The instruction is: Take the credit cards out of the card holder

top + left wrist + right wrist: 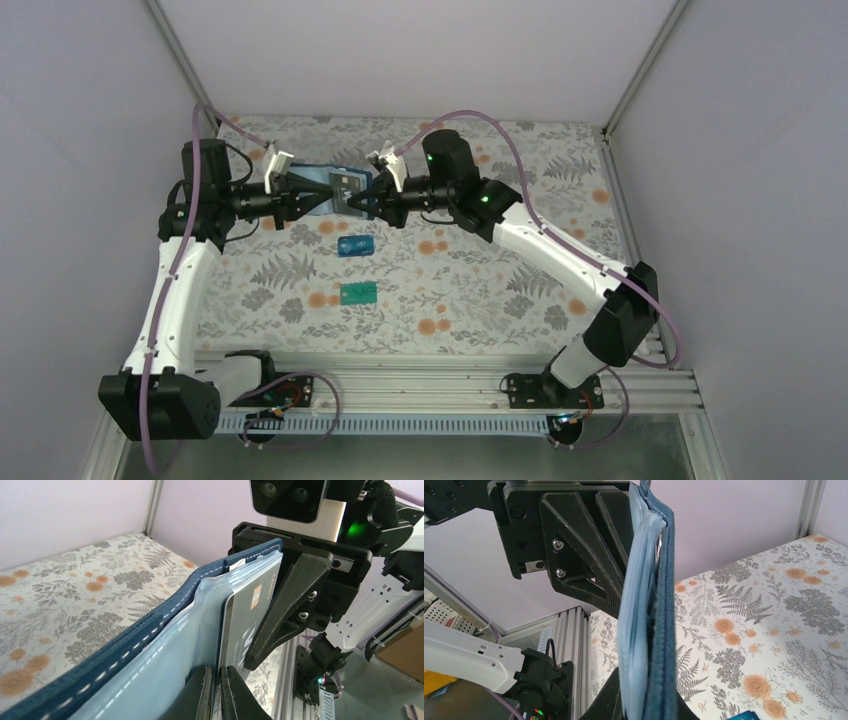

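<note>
The navy card holder (322,180) hangs in the air between both grippers, above the far part of the table. My right gripper (367,206) is shut on its edge; in the right wrist view the card holder (659,630) stands upright between the jaws of the right gripper (646,697). My left gripper (216,674) is shut on the near end of a dark card (247,625), which sticks out of the pale pocket (165,670). The dark card also shows in the top view (348,183). A bright blue card (355,246) and a teal-green card (357,293) lie flat on the table.
The table has a floral cloth (480,290) and pale walls on three sides. An aluminium rail (440,385) with the arm bases runs along the near edge. A corner of the blue card shows in the right wrist view (749,716).
</note>
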Robot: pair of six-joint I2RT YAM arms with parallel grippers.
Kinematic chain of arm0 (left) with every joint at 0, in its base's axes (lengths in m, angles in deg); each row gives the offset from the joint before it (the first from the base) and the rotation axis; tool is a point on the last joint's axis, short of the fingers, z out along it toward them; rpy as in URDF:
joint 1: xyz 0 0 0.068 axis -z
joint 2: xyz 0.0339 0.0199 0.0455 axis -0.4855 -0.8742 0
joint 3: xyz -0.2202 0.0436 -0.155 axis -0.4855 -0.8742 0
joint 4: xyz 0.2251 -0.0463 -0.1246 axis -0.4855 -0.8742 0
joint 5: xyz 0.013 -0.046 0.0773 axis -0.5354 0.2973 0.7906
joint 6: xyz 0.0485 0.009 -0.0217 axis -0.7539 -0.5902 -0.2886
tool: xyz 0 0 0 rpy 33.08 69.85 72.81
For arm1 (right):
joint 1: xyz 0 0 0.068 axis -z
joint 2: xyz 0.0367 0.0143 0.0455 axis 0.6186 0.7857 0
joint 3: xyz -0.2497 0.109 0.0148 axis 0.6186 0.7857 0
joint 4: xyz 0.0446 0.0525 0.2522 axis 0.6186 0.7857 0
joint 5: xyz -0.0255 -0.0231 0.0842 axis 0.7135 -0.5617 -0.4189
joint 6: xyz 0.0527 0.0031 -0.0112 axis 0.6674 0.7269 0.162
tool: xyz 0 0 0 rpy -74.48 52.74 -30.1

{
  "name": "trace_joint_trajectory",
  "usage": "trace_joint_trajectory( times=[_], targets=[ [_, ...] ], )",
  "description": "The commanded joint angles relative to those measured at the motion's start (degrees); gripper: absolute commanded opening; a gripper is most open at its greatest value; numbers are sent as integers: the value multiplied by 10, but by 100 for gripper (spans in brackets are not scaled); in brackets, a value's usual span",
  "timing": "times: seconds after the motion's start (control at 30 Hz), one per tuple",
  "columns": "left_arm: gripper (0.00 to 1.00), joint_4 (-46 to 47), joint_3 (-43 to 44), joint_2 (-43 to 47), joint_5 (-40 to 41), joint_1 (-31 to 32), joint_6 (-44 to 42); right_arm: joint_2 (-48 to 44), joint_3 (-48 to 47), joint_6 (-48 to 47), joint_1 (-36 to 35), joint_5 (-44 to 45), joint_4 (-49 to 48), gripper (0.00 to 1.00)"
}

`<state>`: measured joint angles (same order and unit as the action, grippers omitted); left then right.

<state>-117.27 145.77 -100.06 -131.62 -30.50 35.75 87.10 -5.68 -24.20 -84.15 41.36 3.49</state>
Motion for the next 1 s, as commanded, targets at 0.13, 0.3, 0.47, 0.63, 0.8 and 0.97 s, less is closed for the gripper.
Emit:
trace_joint_trajectory(
  times=[0.13, 0.3, 0.47, 0.63, 0.8, 0.97],
  targets=[
    [8, -19, 16, -2, -50, 14, -31, 27, -41, 3, -14, -61, -60, 4],
    [3, -35, 23, -2, -80, 18, -51, 43, -53, 4, -16, -59, -59, 4],
    [2, -61, 35, 2, -104, 17, -82, 34, -47, -13, -15, -49, -51, 12],
    [2, -87, 43, 5, -141, 9, -108, 7, -18, -17, -1, -42, -56, 12],
    [11, -129, 56, 5, -180, 8, -158, -2, -16, -22, 2, -48, -54, 9],
    [15, -108, 58, 2, -156, 11, -120, 8, -29, -18, 1, -72, -52, 8]
  ],
)
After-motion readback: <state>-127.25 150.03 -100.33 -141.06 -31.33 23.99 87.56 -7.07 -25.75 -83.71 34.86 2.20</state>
